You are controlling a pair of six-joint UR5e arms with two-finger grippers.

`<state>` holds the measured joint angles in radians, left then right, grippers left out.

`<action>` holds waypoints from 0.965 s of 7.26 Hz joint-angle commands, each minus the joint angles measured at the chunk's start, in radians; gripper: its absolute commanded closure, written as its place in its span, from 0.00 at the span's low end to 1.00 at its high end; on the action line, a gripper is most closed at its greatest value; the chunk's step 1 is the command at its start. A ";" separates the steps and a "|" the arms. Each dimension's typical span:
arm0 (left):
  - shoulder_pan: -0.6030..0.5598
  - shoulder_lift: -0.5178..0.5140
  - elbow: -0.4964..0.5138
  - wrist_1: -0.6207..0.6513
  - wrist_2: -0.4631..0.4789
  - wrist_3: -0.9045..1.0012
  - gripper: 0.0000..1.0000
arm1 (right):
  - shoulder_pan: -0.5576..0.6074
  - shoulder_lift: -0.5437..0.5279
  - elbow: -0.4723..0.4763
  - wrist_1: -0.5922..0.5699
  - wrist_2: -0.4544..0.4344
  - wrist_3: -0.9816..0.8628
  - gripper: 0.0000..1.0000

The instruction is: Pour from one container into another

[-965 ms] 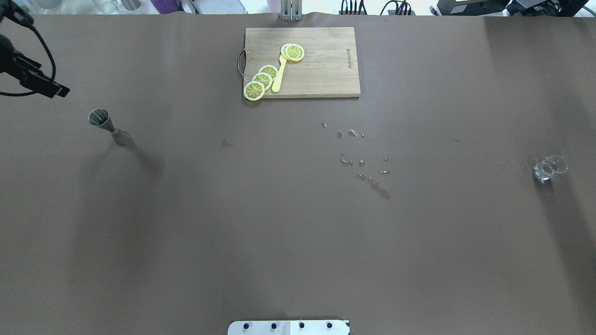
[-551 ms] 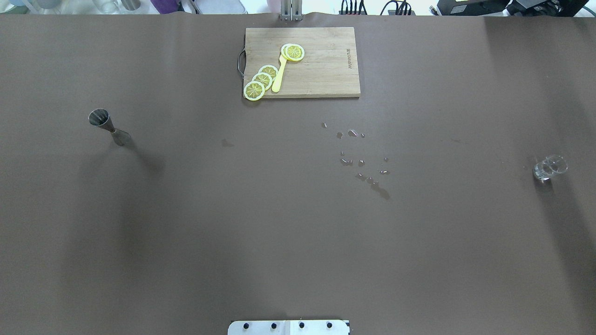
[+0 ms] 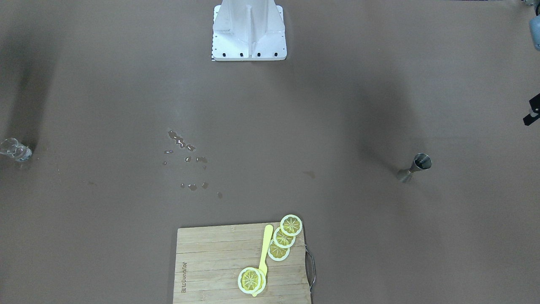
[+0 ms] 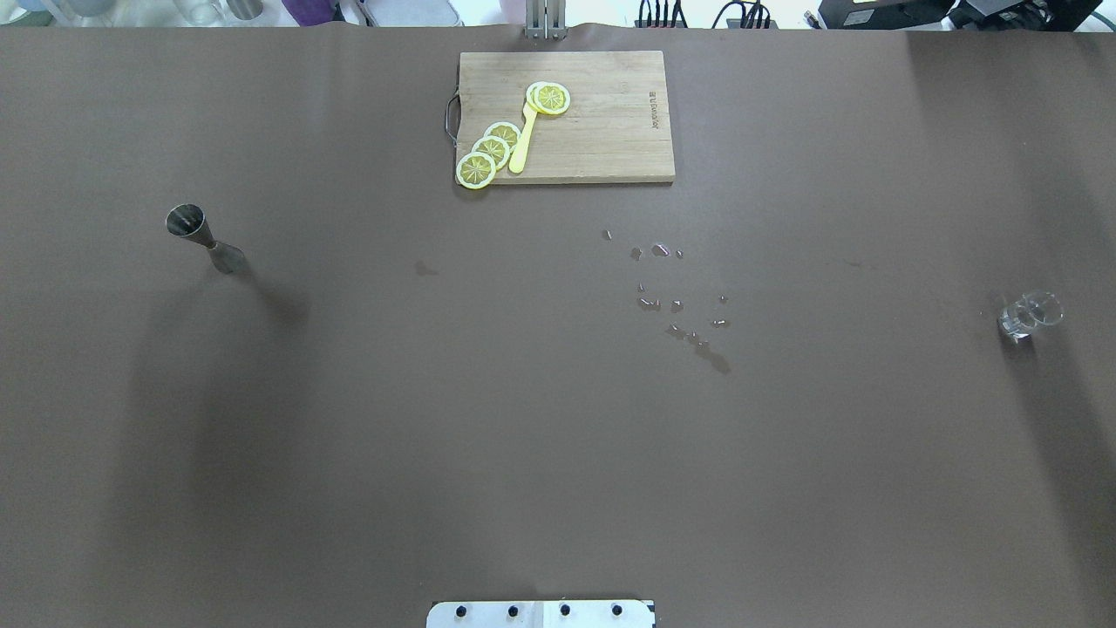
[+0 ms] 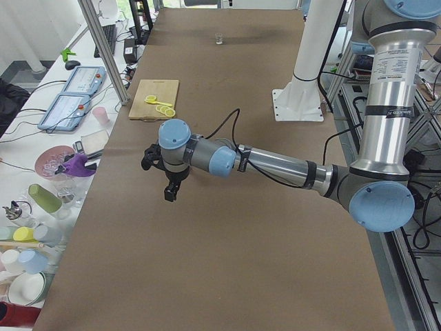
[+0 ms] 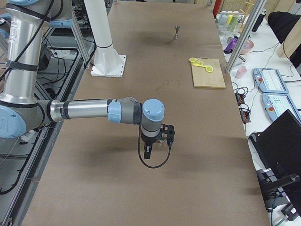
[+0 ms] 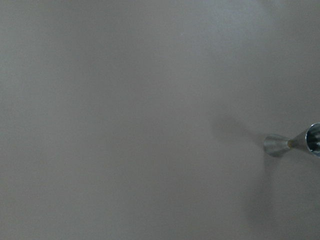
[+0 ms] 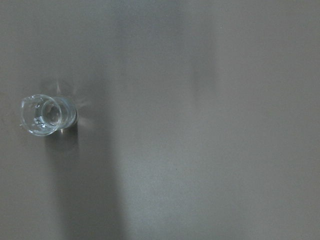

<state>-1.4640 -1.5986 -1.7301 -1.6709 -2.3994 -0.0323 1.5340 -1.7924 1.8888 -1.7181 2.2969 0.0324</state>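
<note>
A steel jigger [image 4: 196,235] stands upright on the brown table at the robot's left, also seen in the front view [image 3: 415,166] and at the right edge of the left wrist view [image 7: 295,141]. A small clear glass [image 4: 1029,314] stands at the far right, upright in the right wrist view [image 8: 47,115]. My left gripper [image 5: 165,176] hangs high over the table's left end, well apart from the jigger. My right gripper [image 6: 157,139] hovers over the right end, apart from the glass. These frames do not let me tell whether either is open or shut.
A wooden cutting board [image 4: 610,131] with lemon slices [image 4: 488,153] and a yellow spoon [image 4: 523,139] lies at the far middle. Spilled drops [image 4: 689,314] dot the table's centre. The robot's white base plate [image 4: 540,613] is at the near edge.
The left arm's black end, at the overhead view's left edge 1.0 s ago, has withdrawn out of that view. Jigger and glass have not moved.
</note>
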 commanded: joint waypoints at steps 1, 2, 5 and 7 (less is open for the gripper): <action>-0.068 0.057 0.006 0.110 0.009 0.058 0.02 | 0.000 0.001 0.004 0.000 0.001 0.000 0.00; -0.106 0.113 0.007 0.118 0.008 0.154 0.02 | 0.000 0.001 0.004 0.000 0.002 0.000 0.00; -0.154 0.175 -0.015 0.175 0.008 0.166 0.02 | 0.000 0.001 0.006 0.000 0.002 0.000 0.00; -0.157 0.171 -0.019 0.166 0.006 0.166 0.02 | 0.000 0.001 0.006 0.000 0.001 0.000 0.00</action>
<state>-1.6177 -1.4272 -1.7437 -1.5022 -2.3924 0.1329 1.5340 -1.7917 1.8944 -1.7181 2.2985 0.0322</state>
